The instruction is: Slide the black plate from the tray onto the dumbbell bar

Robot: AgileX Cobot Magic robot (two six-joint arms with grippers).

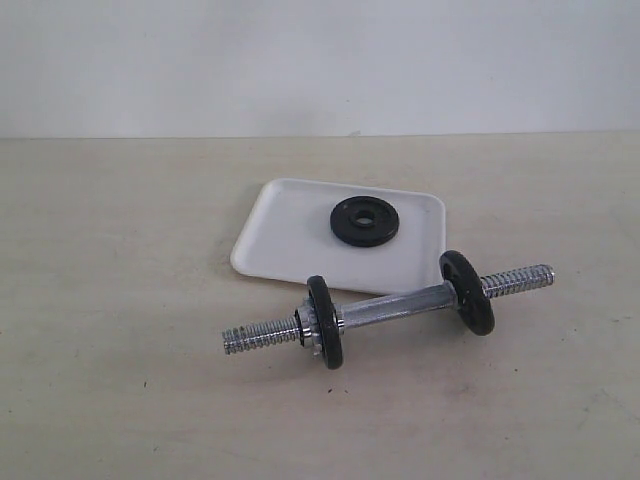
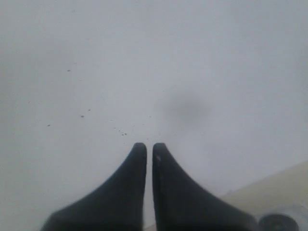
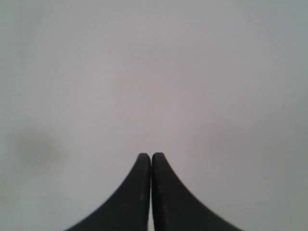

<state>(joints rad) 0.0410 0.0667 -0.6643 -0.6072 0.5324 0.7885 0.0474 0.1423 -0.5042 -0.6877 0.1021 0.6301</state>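
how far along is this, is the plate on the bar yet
Done: two matching discs already sit on the dumbbell bar, one toward each end. In hand: nothing; both arms' jaws are shut and empty, facing a blank surface. Left: the black plate lies flat on the tray and has to be lifted and slid onto a threaded end.
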